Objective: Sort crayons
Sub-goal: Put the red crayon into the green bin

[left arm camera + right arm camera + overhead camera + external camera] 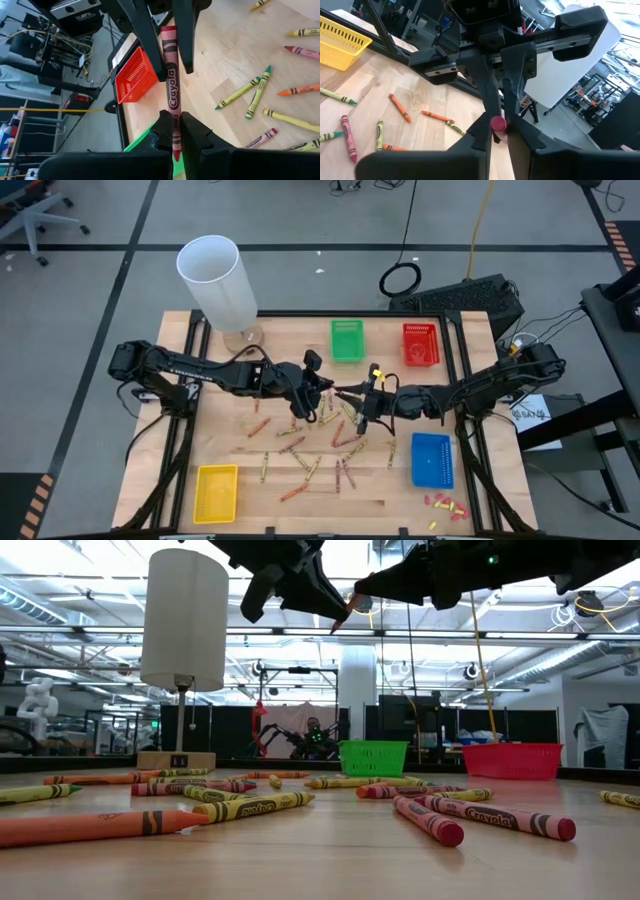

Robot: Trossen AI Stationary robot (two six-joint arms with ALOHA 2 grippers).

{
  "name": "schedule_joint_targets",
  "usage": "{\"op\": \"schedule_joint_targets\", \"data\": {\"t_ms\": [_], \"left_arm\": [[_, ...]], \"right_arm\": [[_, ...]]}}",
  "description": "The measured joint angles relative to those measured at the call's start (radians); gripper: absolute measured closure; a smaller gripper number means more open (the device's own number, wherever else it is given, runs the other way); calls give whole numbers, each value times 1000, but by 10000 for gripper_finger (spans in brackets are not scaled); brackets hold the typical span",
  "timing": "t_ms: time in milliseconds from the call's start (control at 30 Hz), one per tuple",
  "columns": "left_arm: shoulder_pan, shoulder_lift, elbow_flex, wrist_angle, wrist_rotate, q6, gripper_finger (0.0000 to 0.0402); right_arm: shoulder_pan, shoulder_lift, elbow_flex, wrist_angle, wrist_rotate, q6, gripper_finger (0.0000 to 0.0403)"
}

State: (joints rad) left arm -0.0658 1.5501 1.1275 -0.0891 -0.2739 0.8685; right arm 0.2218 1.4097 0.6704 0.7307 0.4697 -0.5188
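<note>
Above the middle of the tabletop (300, 480), the left end effector (172, 52) is clamped on a red crayon (172, 95), its far tip sitting between the fingers of the right end effector (174, 131), which are closed in around it. This looks like a mid-air handover. The right should have a firm pinch before the left releases; then the red basket (421, 345) seems the fitting destination. Other crayons (300, 455) lie scattered below.
</note>
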Motion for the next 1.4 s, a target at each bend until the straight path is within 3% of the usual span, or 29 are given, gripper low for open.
{"op": "schedule_joint_targets", "data": {"t_ms": [133, 467, 733, 1000, 1133, 1400], "left_arm": [[0, 0, 0, -1, 3, -8, 393], [-1, 1, 0, -4, -13, -307, 387], [0, 1, 0, -14, -45, -566, 308], [-9, 1, 0, -86, -72, -602, 230], [-19, 0, 0, -138, -71, -609, 215], [-20, -1, -5, -256, -72, -770, 212]], "right_arm": [[0, 0, 0, 0, 0, -2, 381], [0, 0, 0, 1, 4, -9, 382], [0, 0, 0, -2, 5, -21, 383], [2, 1, 0, -12, 59, -46, 383], [0, 1, 0, -13, 80, -55, 383], [-13, 1, 0, -41, 84, -87, 383]]}}
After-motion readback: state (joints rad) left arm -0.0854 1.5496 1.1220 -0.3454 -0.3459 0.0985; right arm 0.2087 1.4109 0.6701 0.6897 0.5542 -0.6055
